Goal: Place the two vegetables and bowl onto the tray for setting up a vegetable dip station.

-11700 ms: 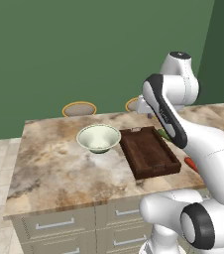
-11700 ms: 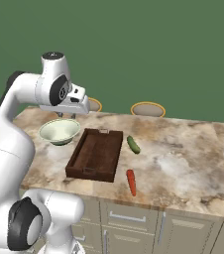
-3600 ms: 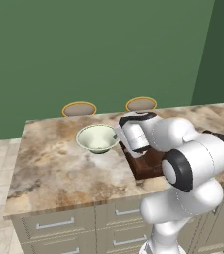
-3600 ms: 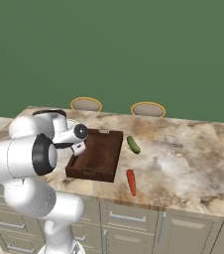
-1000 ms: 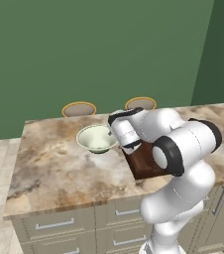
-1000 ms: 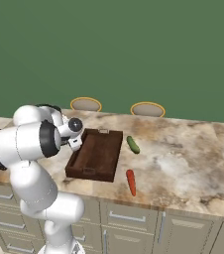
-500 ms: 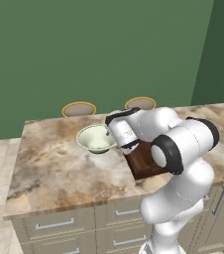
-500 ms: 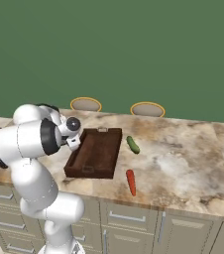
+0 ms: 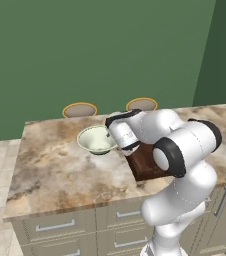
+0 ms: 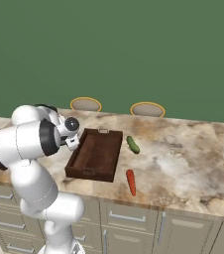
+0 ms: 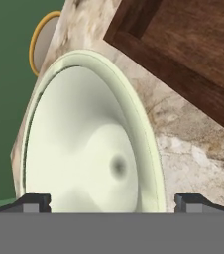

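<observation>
End effector (image 11: 112, 201) hovering wide open at cream-green bowl (image 9: 97, 139), straddling its near rim, wooden tray (image 10: 96, 154) lying just beside on marble desk (image 9: 55, 170), cucumber (image 10: 133, 144) and carrot (image 10: 131, 182) resting beyond tray.

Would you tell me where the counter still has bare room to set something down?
The tray is bare inside. Open marble lies right of the cucumber and carrot, and in front of the bowl. It is crowded between bowl and tray, where the open gripper hangs.

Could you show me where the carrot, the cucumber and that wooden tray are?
carrot (image 10: 131, 182), right base view, middle of its orange body.
cucumber (image 10: 133, 144), right base view, middle of its green body.
tray (image 10: 96, 153), right base view, bare wooden floor.
</observation>
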Controlling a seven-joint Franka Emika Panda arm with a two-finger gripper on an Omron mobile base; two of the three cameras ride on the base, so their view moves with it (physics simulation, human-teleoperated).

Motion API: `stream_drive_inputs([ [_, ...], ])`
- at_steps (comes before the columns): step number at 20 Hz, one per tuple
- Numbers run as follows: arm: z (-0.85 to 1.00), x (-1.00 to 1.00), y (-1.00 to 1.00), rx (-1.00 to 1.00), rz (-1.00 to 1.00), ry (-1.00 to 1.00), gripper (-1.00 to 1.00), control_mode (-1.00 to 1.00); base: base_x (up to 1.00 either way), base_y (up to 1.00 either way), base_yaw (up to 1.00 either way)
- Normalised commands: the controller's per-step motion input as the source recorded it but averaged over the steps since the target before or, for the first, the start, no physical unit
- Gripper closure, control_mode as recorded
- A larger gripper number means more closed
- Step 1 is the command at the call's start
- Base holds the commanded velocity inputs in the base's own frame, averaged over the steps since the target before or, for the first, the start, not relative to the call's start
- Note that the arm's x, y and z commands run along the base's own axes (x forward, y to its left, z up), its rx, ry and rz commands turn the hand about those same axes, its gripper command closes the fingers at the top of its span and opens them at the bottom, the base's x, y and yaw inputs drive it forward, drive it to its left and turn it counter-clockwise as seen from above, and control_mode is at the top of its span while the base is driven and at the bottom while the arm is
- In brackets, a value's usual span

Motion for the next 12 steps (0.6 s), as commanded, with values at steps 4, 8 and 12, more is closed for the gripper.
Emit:
stream_drive_inputs([
  [4, -0.09, -0.03, 0.06, 0.00, 0.00, 0.00, -1.00, -1.00, 0.00, 0.00, 0.00],
  [8, -0.09, -0.04, 0.11, 0.00, -0.02, 0.00, -1.00, -1.00, 0.00, 0.00, 0.00],
  [12, 0.00, -0.04, 0.18, 0.00, -0.03, 0.00, -1.00, -1.00, 0.00, 0.00, 0.00],
])
